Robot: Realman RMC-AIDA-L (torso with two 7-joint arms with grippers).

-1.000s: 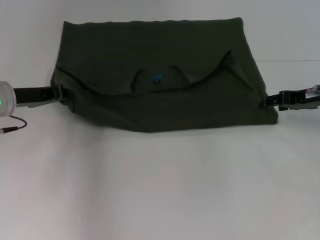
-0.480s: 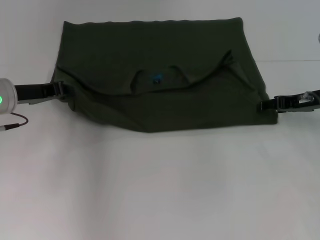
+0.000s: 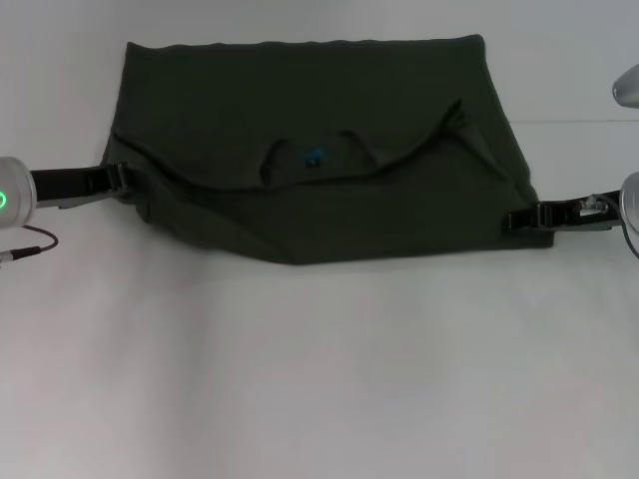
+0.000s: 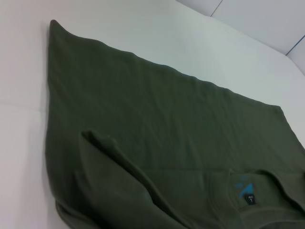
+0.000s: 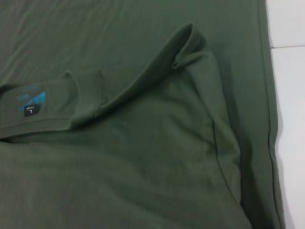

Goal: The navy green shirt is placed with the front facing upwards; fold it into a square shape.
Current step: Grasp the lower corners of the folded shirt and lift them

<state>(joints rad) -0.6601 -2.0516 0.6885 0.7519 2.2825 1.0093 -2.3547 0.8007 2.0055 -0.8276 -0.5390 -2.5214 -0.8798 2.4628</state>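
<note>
The navy green shirt (image 3: 319, 130) lies on the white table (image 3: 319, 379), folded over on itself, so its collar with a small blue inner label (image 3: 314, 157) sits across the middle. My left gripper (image 3: 118, 180) is at the shirt's left edge, touching the fabric. My right gripper (image 3: 511, 220) is at the lower right corner, against the fabric edge. The left wrist view shows the shirt (image 4: 167, 124) with its label (image 4: 249, 199). In the right wrist view are the shirt (image 5: 143, 143), a raised fold of fabric and the label (image 5: 31, 110).
A thin cable (image 3: 30, 247) trails from the left arm over the table at the left edge. Bare white tabletop stretches in front of the shirt.
My right gripper has moved down along the shirt's right edge and slightly inward to the lower right corner. The left gripper has barely shifted. The shirt keeps its shape.
</note>
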